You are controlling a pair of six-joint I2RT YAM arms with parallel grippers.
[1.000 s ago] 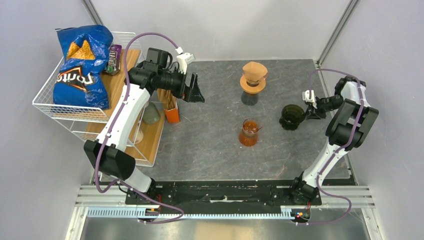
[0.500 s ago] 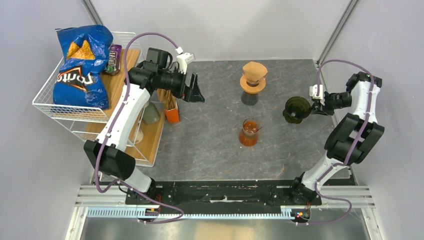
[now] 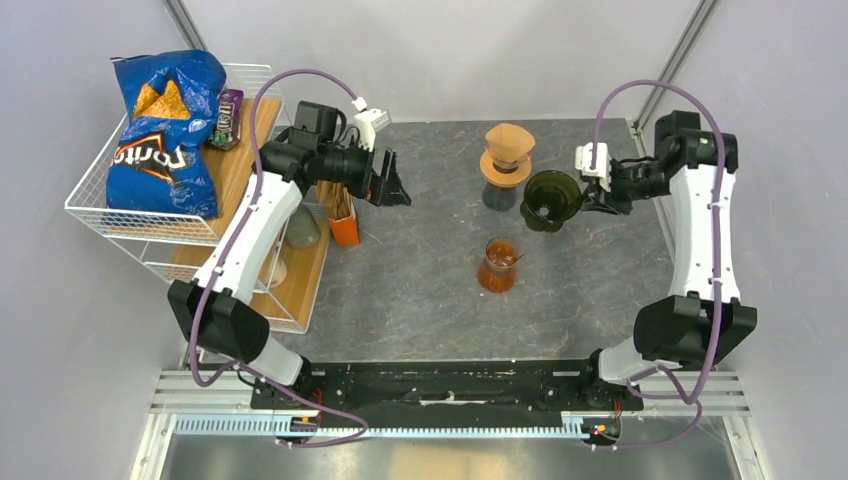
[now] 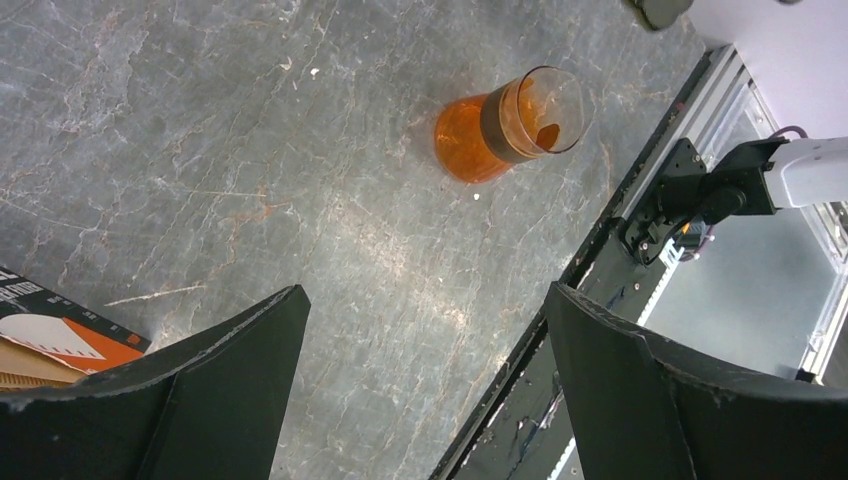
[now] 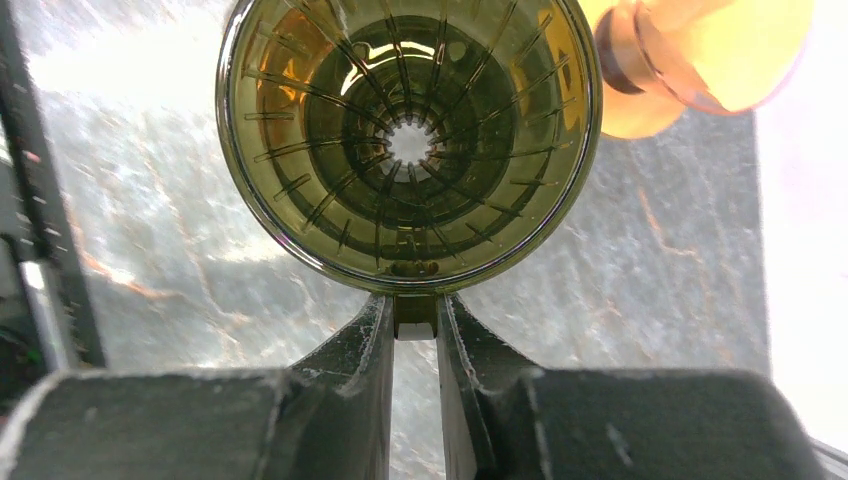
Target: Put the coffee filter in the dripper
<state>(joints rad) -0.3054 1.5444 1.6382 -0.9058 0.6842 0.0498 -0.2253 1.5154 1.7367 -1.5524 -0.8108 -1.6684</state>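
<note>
The dripper point(image 5: 408, 140) looked like smoky olive glass or clear plastic, glossy, with a ribbed inner wall. The table point(image 4: 250, 150) had a dark, slate-like top, matt, veined and slightly rough. The carafe point(image 4: 510, 122) was shiny amber-tinted glass. The left gripper point(image 4: 425, 295) had fingers point(image 4: 230, 400) of matt black plastic, grainy and whitened along the edges. Off the table's left edge stood a white coated wire basket point(image 3: 90, 205), a glossy, crinkled foil chip bag point(image 3: 160, 150) and a pale wooden shelf board point(image 3: 240, 170).

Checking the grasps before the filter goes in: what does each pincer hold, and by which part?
The right pincer grips the green dripper by the small handle at its rim. The left pincer is open and holds nothing.
</note>
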